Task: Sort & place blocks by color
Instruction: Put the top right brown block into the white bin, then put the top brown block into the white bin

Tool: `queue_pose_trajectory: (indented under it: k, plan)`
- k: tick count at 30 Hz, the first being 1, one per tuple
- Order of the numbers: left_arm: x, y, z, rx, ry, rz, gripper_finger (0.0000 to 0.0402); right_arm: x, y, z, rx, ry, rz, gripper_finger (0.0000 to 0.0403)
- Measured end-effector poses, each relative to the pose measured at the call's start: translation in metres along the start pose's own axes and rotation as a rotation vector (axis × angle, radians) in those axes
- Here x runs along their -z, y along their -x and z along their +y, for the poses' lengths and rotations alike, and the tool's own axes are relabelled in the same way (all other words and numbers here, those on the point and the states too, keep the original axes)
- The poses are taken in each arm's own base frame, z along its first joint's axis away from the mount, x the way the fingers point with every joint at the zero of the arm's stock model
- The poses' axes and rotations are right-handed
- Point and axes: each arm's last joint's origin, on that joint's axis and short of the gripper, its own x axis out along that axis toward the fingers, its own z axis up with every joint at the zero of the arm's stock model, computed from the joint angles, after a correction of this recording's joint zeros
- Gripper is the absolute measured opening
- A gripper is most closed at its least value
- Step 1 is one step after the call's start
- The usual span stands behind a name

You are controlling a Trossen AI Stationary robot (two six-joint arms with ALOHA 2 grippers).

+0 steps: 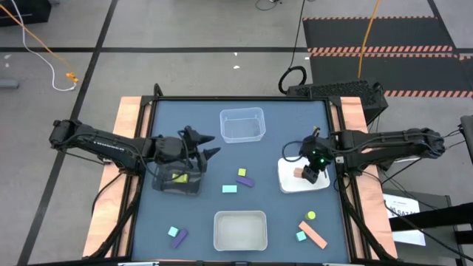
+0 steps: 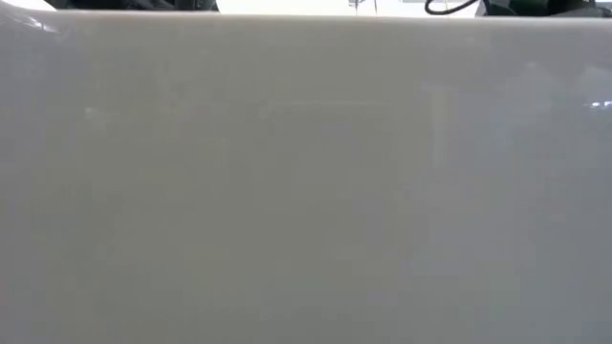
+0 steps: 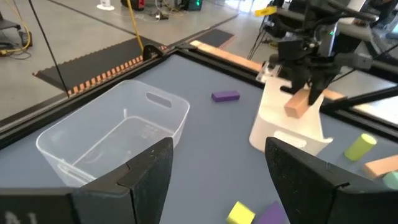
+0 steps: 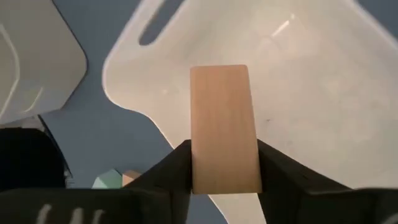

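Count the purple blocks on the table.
3: one purple block at the table's middle beside a yellow block, another at the front left by a teal block, a third between the clear and white trays. More may be hidden.

Left gripper (image 1: 209,145) fingers spread, right gripper (image 1: 309,176) clamped, pointing down

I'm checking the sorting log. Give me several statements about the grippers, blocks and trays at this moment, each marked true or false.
1. The right gripper grips an orange block. True.
2. That block is over the black mesh tray. False: it is over the white tray.
3. The left gripper is open. True.
4. The clear tray holds purple blocks. False: no blocks show in it.
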Motion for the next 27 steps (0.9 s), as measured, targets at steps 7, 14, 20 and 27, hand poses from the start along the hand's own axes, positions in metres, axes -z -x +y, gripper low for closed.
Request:
queue_pose_trajectory:
  k: [7,14,20,27]
  plan:
    - [0.005,0.0,0.003,-0.024,-0.025,0.05,0.0255,0.003,-0.007,-0.005,0.015,-0.064,0.018,0.0206]
    - [0.007,-0.005,0.017,-0.094,-0.049,0.096,0.0255,0.001,-0.007,-0.002,-0.01,-0.049,-0.008,0.0251]
    - [0.018,-0.008,0.059,-0.324,0.086,0.275,0.0255,-0.006,-0.006,0.004,-0.071,0.039,-0.078,0.0259]
    - [0.029,-0.006,0.101,-0.549,0.163,0.448,0.0255,-0.014,-0.004,0.011,-0.132,0.143,-0.162,0.026]
